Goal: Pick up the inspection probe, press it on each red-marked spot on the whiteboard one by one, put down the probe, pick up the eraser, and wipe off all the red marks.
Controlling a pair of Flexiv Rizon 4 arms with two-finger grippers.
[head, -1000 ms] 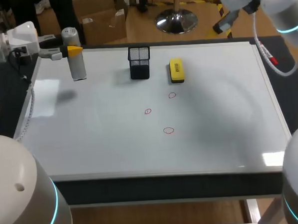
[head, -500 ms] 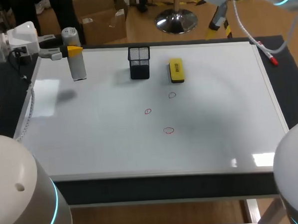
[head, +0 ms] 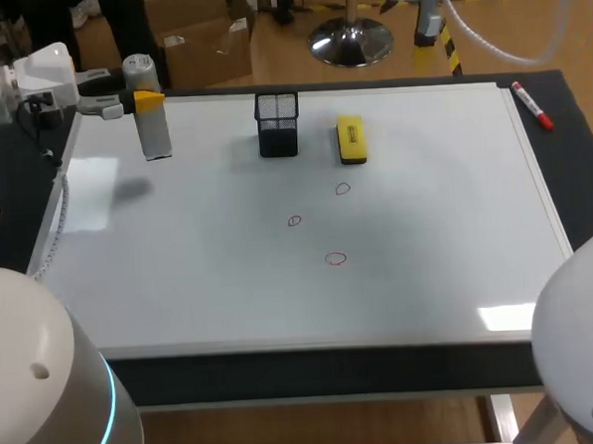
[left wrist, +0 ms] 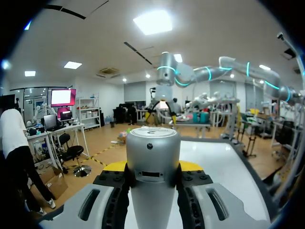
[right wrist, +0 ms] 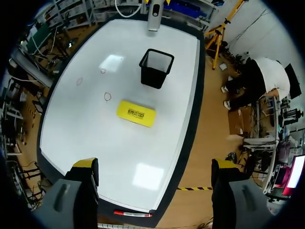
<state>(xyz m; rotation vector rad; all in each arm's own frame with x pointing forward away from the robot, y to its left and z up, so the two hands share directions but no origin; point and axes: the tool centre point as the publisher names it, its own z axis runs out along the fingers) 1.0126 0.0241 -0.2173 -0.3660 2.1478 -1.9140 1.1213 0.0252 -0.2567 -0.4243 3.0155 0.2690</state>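
Observation:
The inspection probe (head: 152, 120), a silver cylinder, stands upright above the whiteboard's (head: 426, 225) far left corner with my left gripper (head: 136, 101) shut on it. In the left wrist view the probe (left wrist: 152, 157) fills the gap between the yellow-tipped fingers (left wrist: 113, 166). Three small red marks (head: 343, 189) (head: 294, 220) (head: 335, 259) lie near the board's middle. The yellow eraser (head: 351, 140) lies flat behind them. My right gripper (right wrist: 155, 167) hangs open and empty high over the far right edge, looking down on the eraser (right wrist: 136, 113) and marks (right wrist: 107, 96).
A black mesh cup (head: 277, 124) stands just left of the eraser, also seen from the right wrist as the cup (right wrist: 156, 68). A red marker (head: 531, 105) lies on the dark table beside the board's far right corner.
My right arm has turned and shifted a little leftward along the far edge, uncovering the red marker. The left arm and the probe have not moved.

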